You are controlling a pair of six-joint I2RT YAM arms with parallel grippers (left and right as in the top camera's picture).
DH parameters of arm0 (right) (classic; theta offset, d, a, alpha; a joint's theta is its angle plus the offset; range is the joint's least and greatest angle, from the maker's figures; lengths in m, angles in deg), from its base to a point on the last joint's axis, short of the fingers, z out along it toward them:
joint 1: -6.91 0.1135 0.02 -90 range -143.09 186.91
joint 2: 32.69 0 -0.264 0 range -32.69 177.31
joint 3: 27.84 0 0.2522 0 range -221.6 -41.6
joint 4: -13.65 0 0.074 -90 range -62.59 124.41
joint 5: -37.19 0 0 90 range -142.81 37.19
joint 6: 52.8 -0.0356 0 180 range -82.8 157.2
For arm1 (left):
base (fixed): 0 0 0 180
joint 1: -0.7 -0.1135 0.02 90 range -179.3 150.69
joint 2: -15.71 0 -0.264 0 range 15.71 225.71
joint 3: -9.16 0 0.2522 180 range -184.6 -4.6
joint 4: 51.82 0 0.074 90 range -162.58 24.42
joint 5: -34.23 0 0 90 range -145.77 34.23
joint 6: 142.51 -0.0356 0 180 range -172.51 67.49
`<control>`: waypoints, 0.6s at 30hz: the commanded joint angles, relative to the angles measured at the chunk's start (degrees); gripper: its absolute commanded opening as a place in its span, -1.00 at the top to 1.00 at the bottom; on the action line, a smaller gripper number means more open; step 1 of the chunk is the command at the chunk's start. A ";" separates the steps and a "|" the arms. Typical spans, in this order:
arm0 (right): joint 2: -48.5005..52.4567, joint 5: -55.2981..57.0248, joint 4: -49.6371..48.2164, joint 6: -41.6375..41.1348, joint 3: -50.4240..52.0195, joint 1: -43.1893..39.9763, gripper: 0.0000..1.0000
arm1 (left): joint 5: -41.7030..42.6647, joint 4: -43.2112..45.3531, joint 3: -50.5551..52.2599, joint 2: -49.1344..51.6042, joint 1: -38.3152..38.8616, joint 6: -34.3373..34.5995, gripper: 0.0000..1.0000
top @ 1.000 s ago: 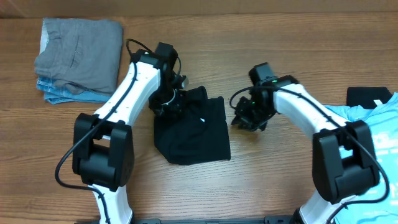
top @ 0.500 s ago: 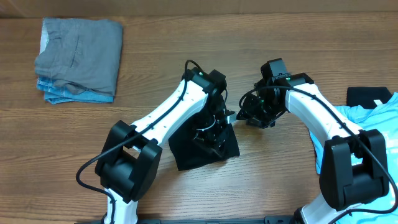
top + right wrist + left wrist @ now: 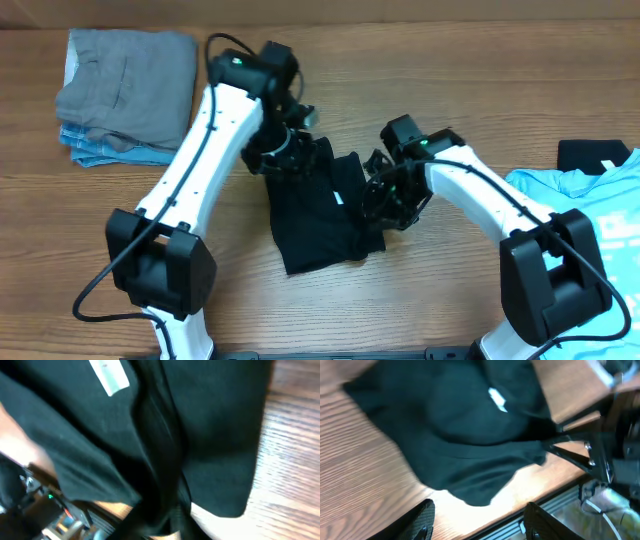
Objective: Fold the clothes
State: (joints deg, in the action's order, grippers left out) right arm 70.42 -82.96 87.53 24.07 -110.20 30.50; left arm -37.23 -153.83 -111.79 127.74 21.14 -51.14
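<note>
Table (image 3: 480, 60): wooden, with everything laid on it.
Black shirt (image 3: 315, 215): crumpled at the centre, between the two grippers.
Folded stack (image 3: 125, 90): grey over blue, set at the far left.
Light blue tee (image 3: 590, 205): spread at the right edge.
Left gripper (image 3: 477, 522): held over the shirt's far left end; jaws spread wide, nothing held between them.
Right gripper (image 3: 385, 200): set against the shirt's right edge; jaws slightly open and closing.
White tag (image 3: 497, 399): seen on the shirt.
</note>
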 commanded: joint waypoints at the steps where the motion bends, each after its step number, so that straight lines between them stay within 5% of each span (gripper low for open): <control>1: -1.70 2.97 -1.09 -0.63 0.28 -0.09 0.92 | -1.18 0.04 -0.96 -1.16 -2.36 0.76 -0.21; 5: -2.95 17.53 3.50 -4.07 -4.31 -5.03 0.92 | -1.77 0.52 -0.96 -1.14 -2.54 0.31 -0.23; 9: -3.32 19.61 6.21 -4.72 -4.83 -8.66 0.83 | -2.64 1.09 -0.94 -1.14 -2.43 0.33 -0.25; 10: -3.32 19.63 6.56 -4.42 -4.81 -8.79 0.25 | -2.64 1.36 -0.94 -1.14 -2.43 0.33 -0.26; 11: -3.32 19.67 6.78 -3.48 -4.83 -8.79 -0.07 | -2.64 1.51 -0.94 -1.14 -2.43 0.33 -0.27; 15: -3.39 22.99 5.79 -2.95 -7.78 -10.23 -0.07 | -2.64 1.51 -0.92 -1.14 -2.43 0.33 -0.30; 18: -3.37 15.41 1.11 5.31 -14.16 -11.80 0.20 | -2.64 1.55 -0.92 -1.14 -2.43 0.33 -0.32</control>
State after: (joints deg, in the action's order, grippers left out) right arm 68.47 -62.74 91.81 21.87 -118.37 19.99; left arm -39.39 -152.38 -111.79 127.74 18.61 -50.99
